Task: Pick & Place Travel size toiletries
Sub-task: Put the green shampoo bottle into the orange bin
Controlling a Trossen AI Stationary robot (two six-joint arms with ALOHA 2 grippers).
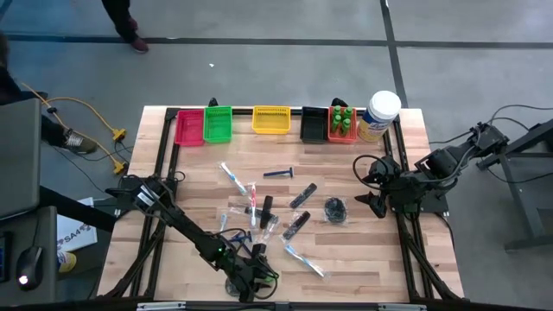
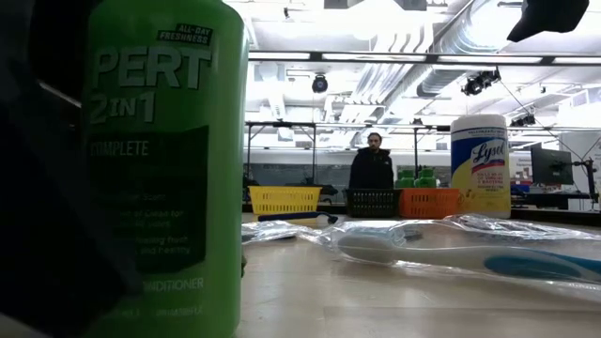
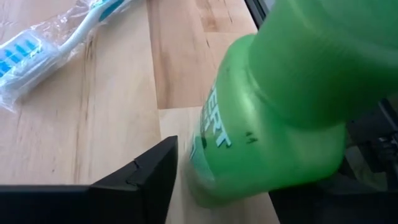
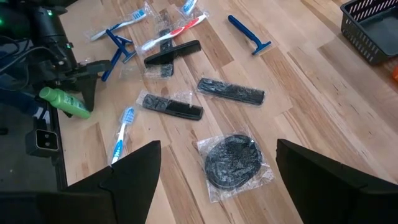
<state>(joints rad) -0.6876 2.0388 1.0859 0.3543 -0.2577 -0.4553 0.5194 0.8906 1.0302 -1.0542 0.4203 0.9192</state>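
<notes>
Bottle: the small green bottle [image 3: 273, 118] filled the right half of the left wrist view and lay at the lower edge of the high view, at the table's near rim; you could read it as light, stiff plastic with a smooth, rounded, slippery wall.
Left gripper: your left gripper [image 1: 248, 278] sat around that bottle; one dark finger [image 3: 134, 180] stood just beside its label with a gap between, so the jaws were spread, not pinching.
Hold: you would do best taking it across the body, mid-label, not at the cap end, since a round wall can squirt out.
Others: the wrapped toothbrush [image 3: 43, 53] at upper left looked crinkly and light; the mesh puff [image 4: 233, 158] looked soft.
Right gripper: your right gripper [image 1: 373, 183] waited at the right of the high view, fingers spread wide, empty.
</notes>
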